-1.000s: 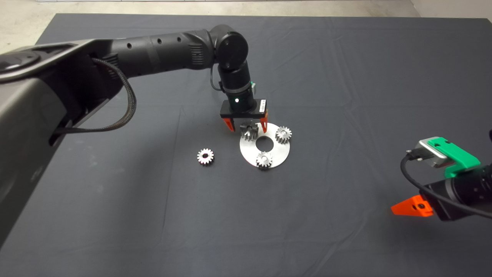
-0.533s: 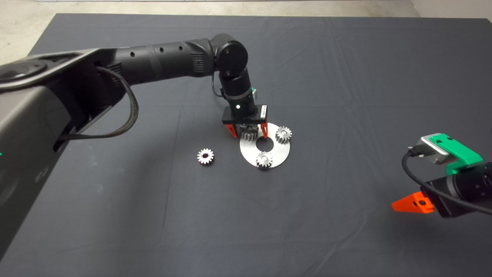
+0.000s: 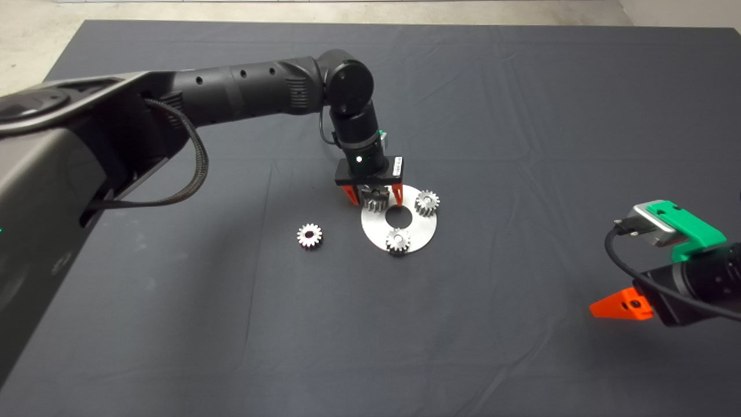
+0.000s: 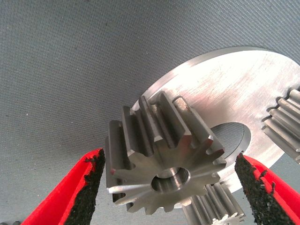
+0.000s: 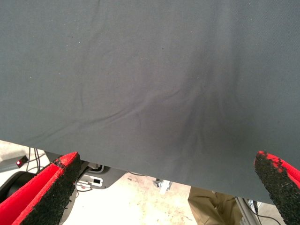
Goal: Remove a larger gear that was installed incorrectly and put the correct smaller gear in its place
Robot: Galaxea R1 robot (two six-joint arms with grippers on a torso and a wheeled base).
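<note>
Left claw (image 3: 373, 198) straddles your larger gear (image 4: 161, 161) on disc (image 4: 243, 93), fingers spread, not touching; right claw (image 5: 164, 187) wide open, empty, parked.

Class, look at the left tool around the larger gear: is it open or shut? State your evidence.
Open. In the left wrist view the left tool straddles the larger gear, with a visible gap between each pad and the teeth.
</note>
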